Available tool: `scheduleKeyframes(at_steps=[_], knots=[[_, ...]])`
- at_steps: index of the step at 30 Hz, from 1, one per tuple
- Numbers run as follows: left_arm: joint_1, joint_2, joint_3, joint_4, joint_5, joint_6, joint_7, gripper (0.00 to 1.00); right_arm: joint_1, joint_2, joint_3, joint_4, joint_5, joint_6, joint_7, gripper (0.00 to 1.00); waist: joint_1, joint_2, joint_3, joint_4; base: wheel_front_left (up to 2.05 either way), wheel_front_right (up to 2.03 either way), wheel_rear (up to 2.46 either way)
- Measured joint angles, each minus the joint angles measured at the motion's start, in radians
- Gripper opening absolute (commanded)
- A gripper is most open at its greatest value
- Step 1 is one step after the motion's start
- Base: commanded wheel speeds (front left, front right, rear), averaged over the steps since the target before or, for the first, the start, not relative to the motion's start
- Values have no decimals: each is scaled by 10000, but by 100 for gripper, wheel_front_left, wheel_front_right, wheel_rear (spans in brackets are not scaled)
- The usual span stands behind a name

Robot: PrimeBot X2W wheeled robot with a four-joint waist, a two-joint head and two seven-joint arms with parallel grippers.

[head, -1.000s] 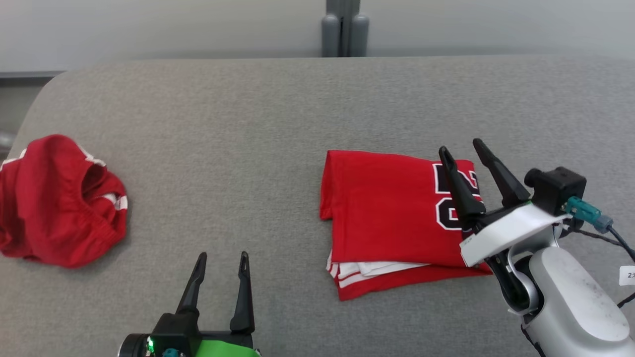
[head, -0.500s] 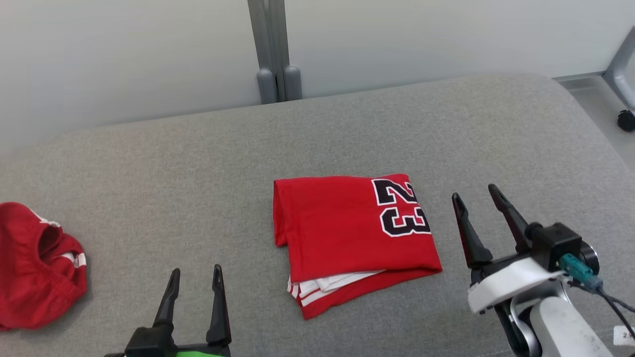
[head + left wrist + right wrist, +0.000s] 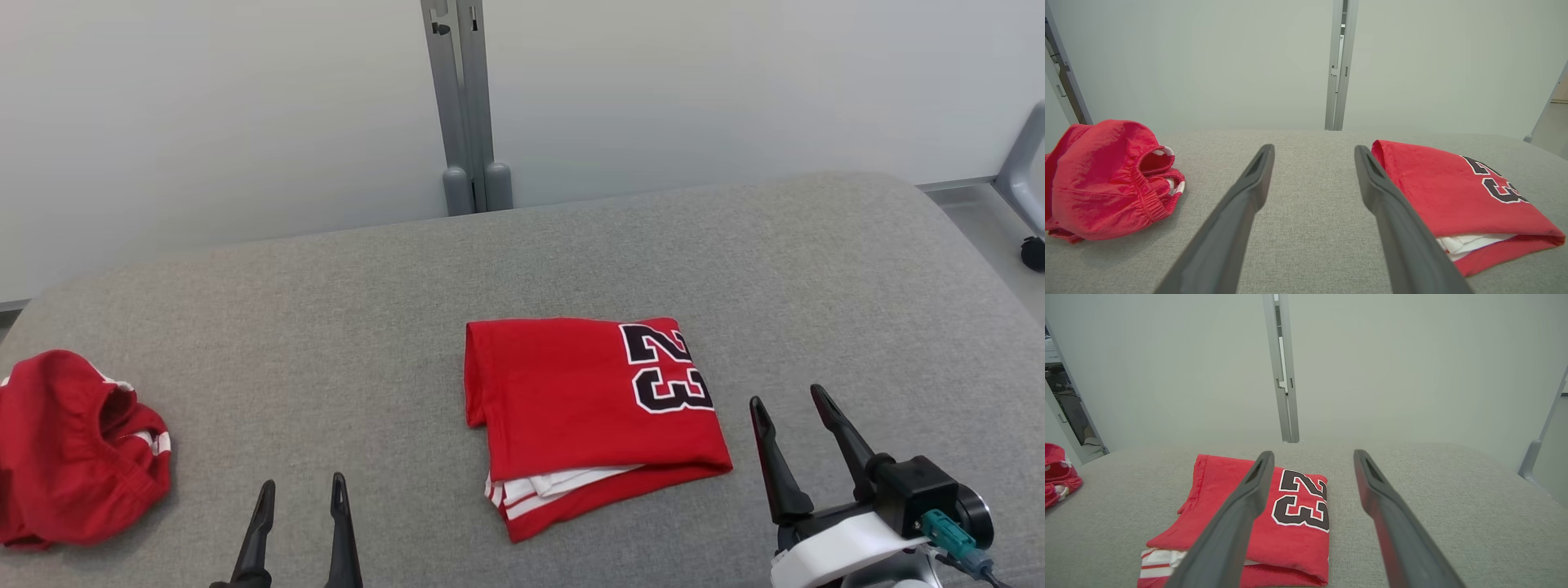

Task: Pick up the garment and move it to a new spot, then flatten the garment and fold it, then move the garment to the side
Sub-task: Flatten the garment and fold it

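The garment is a red jersey with a black "23", folded into a neat rectangle with white-striped layers showing at its near edge. It lies flat on the grey padded surface. My right gripper stands open just right of the jersey, apart from it and holding nothing. In the right wrist view the open right gripper points past the jersey, which lies low and left. My left gripper is open and empty near the front edge. In the left wrist view the left gripper has the jersey on its right.
A crumpled pair of red shorts lies at the far left of the surface, also seen as shorts and shorts. A grey post stands against the pale wall behind. A caster sits on the floor at the right.
The head camera has tilted up, shifting the whole picture. The right gripper has drawn back off the jersey's numbered end and now stands beside it. Both grippers stay open.
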Motion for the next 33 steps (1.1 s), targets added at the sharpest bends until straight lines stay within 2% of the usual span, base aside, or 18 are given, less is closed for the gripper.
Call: scheduleKeyframes(at_steps=[33], knots=[[121, 0, -121, 123, 33, -17, 0, 100, 66, -69, 224, 151, 10, 0, 0, 100, 0, 0, -139, 153, 0, 0, 0]])
